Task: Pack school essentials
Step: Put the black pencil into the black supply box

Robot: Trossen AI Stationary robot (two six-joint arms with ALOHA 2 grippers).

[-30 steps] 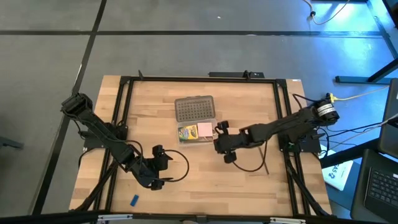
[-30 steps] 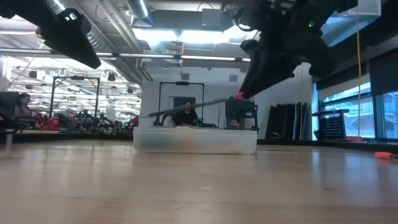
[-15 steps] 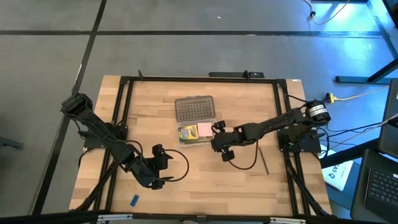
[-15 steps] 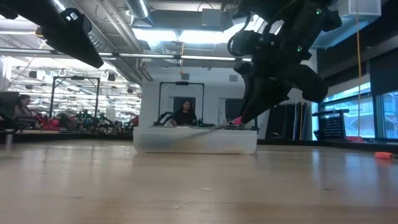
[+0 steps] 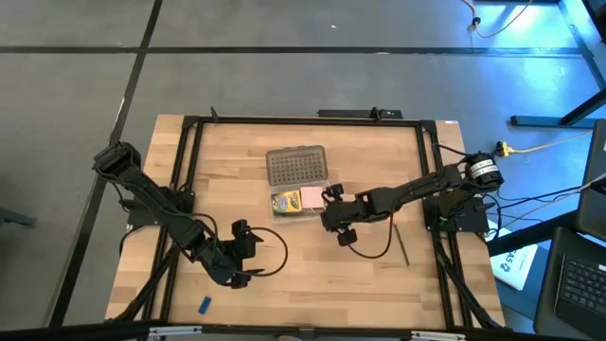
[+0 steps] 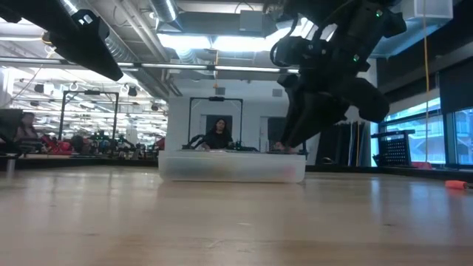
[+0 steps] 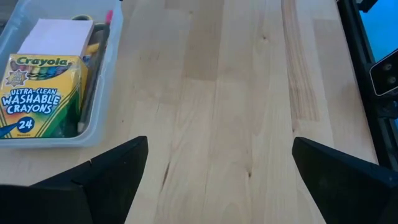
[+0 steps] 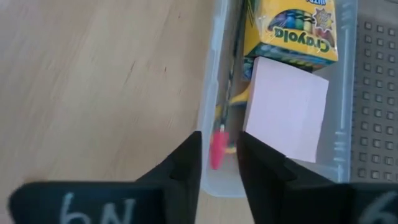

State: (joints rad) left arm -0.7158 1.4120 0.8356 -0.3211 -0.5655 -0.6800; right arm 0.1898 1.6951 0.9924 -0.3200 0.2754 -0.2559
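- While my right gripper [image 8: 217, 163] hangs over the near end of the clear case [image 5: 299, 204], its fingers [image 8: 180, 171] stand slightly apart with a pink-tipped pencil [image 8: 219, 149] between them; I can't tell whether they touch it.
- That pencil lies inside the case along one long wall, pink end toward the gripper.
- Crayon box [image 8: 292, 28] sits in the same case, with the pink notepad [image 8: 286, 117] just beside it. A yellow bit shows next to the pencil, too hidden for me to name.
- Grey studded lid [image 5: 296, 167] lies flat, joined to the far side of the case.
- From the level camera, the right gripper [image 6: 290, 140] is down at the case's rim.
- Left gripper [image 5: 248, 256] waits over bare table [image 5: 379, 152] near the front left, jaws spread wide, holding nothing.
- Blue eraser [image 5: 204, 305] rests on the table near the front edge, well apart from the case.
- Another pencil [image 5: 401, 244] lies on the wood to the right of the case.
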